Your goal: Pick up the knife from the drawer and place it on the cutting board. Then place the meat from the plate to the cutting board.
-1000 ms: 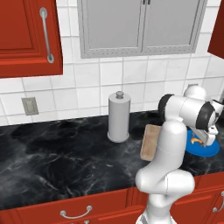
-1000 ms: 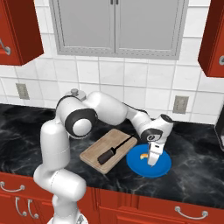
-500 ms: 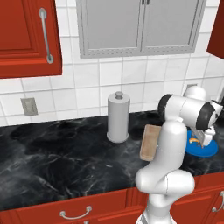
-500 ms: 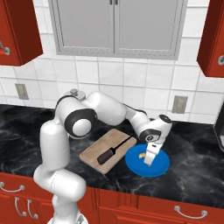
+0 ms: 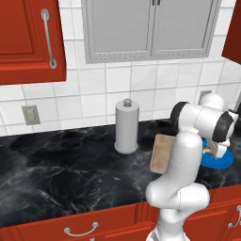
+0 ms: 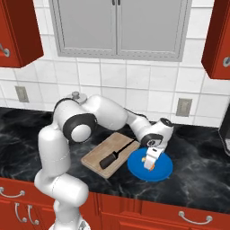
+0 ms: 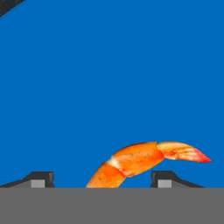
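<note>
The hand (image 6: 151, 165) hangs low over the plate (image 6: 164, 170), its fingers open to either side of the meat (image 7: 135, 159) and gripping nothing, apparently lined up to close on it. The plate sits near the counter's (image 6: 197, 179) front edge. Just left, the board (image 6: 96, 155) already carries the knife (image 6: 116, 155), so the meat's transfer remains. A paper-towel roll (image 5: 127, 126) stands farther back.

The plate (image 6: 162, 172) is bright blue, and the meat (image 7: 140, 161) on it is orange with a pale band and a red-tipped end at 3 o'clock. The cutting board (image 6: 101, 152) is light tan wood under the near-black knife (image 6: 115, 154). The counter (image 5: 61, 174) is black marble with grey veining, above red drawer fronts (image 5: 84, 227).
</note>
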Motion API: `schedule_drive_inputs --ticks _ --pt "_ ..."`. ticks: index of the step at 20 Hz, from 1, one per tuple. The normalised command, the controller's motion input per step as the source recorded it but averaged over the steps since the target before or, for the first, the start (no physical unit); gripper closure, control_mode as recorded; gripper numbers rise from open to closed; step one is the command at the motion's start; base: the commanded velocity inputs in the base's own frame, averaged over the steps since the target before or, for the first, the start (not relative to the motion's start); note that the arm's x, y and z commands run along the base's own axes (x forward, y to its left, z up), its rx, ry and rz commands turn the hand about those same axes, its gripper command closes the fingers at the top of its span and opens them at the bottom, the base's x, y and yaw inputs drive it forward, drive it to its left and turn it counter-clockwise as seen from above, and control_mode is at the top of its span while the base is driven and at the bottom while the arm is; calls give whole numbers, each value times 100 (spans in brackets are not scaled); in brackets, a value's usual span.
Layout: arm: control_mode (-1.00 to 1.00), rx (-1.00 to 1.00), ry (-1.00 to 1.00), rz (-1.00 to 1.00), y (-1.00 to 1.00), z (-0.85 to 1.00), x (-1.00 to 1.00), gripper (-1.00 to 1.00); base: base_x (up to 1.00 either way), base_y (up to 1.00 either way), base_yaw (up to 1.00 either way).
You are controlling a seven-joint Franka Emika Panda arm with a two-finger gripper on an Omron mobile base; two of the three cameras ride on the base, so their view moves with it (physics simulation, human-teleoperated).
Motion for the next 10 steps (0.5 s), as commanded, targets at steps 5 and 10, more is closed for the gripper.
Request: schedule_drive_inputs --ticks 5,10 --pt "-100 0 12 -3 100 -100 -78 100 0 0 0" --pt "-100 0 18 -2 100 -100 -83 100 0 0 0"
